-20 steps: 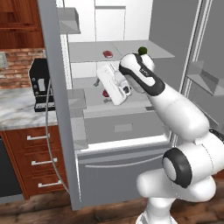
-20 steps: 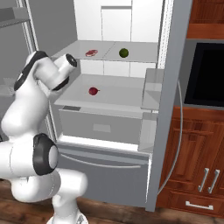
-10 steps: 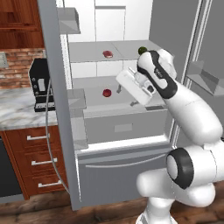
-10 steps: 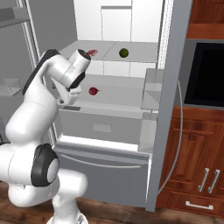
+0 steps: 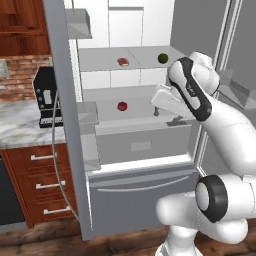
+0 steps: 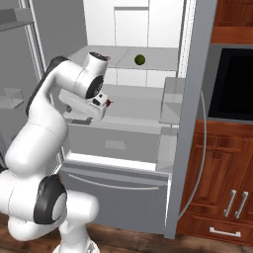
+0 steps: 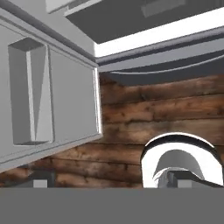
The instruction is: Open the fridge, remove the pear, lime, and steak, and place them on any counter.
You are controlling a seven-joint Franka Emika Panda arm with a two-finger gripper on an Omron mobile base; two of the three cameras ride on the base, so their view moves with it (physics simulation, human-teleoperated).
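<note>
Fingers apart, empty, in front of the open fridge.
The pear lies left of the fingers on the lower shelf, nearer than lime or steak above.

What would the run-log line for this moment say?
fridge: open | steak, lime: upper shelf | pear: lower shelf | gripper: open, empty, in front of lower shelf

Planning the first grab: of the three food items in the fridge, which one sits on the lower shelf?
The pear, the dark red fruit alone on the lower shelf. The steak and lime both lie on the shelf above.
</note>
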